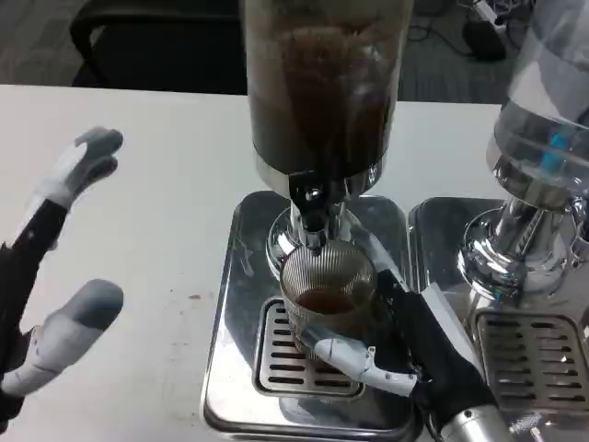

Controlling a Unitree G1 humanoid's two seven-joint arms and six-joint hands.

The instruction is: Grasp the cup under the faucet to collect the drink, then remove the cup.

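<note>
Right hand (pixel 405 345), lower right of centre, is open around the ribbed clear glass cup (pixel 327 296) holding brown drink, apparently resting on the slotted steel drip tray (pixel 239 368) beneath the dispenser's chrome faucet (pixel 311 210). Left hand (pixel 55 276), far left, spreads empty.

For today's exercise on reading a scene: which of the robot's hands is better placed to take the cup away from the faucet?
Right. The right hand is already around the cup under the faucet; the left hand is open, apart.
</note>
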